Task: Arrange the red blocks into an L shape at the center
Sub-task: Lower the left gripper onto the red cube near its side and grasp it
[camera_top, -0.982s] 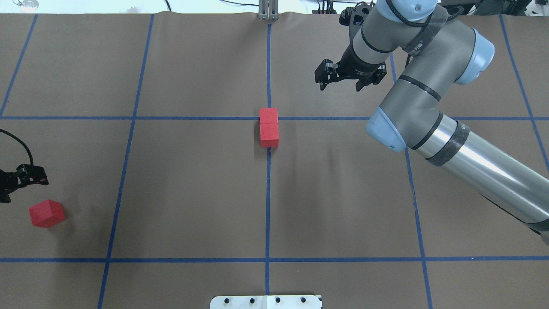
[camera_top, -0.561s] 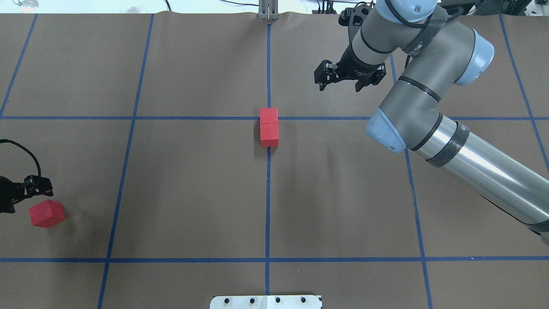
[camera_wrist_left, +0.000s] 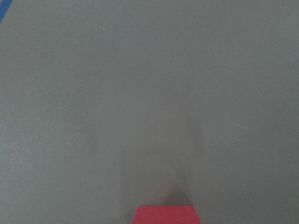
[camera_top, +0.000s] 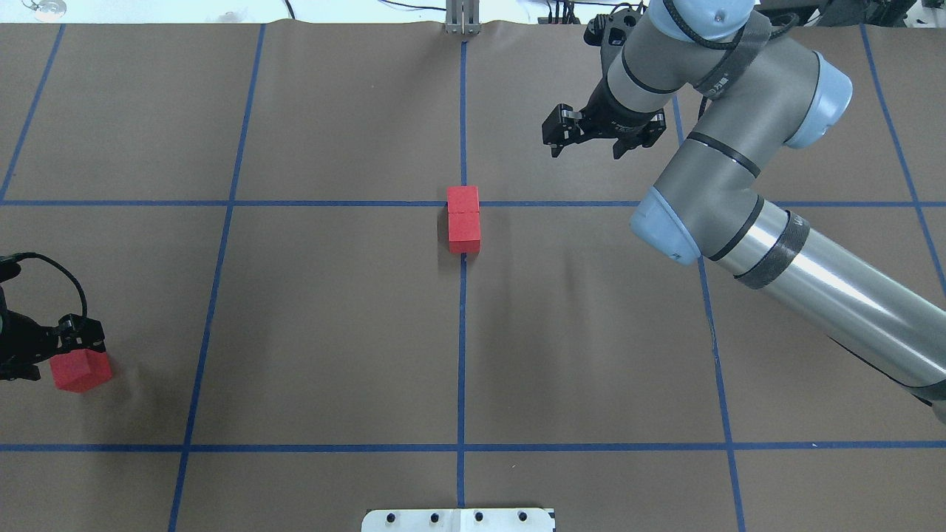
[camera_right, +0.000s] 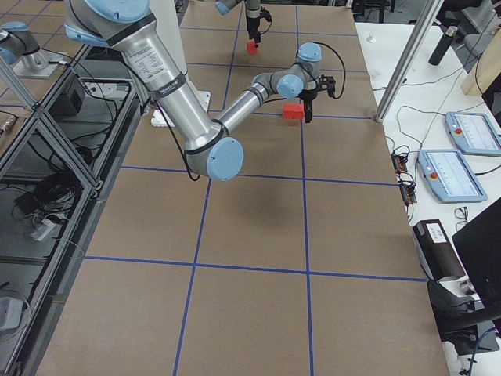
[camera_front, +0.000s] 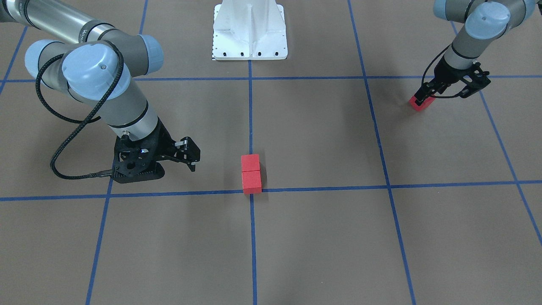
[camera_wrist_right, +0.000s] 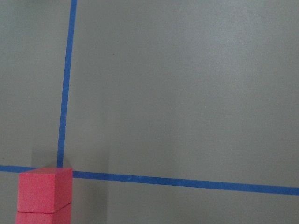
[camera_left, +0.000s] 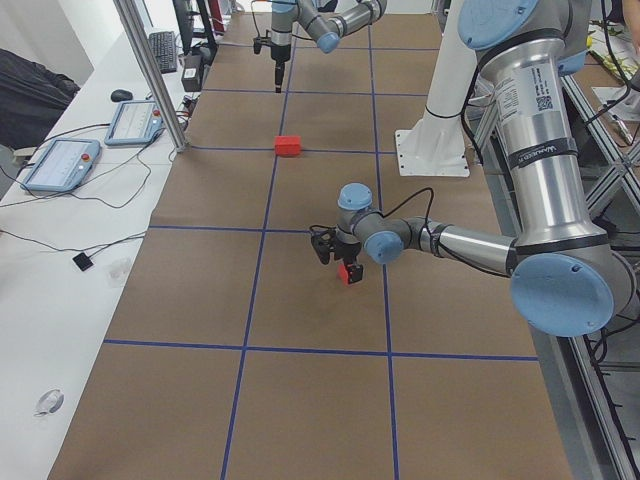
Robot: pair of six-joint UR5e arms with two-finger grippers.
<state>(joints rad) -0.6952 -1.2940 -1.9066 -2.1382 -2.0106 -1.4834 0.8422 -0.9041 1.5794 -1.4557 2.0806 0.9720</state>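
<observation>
Overhead exterior, red block (camera_top: 81, 371) near left edge

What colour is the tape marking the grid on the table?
Blue: thin tape lines on the brown surface; clearest in the overhead view.

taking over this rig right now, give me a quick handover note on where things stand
The left gripper has its fingers open, down at the lone red block far out on the robot's left. It is not shut on it.
The right gripper is open and empty, beyond and to the right of the pair at the middle, touching neither.
The far block sits at the center crossing. The near block touches it, in line along the tape.
Done: the two-block leg.
Left to do: grasp the lone block, carry it in and set it beside an end block to make the L.
</observation>
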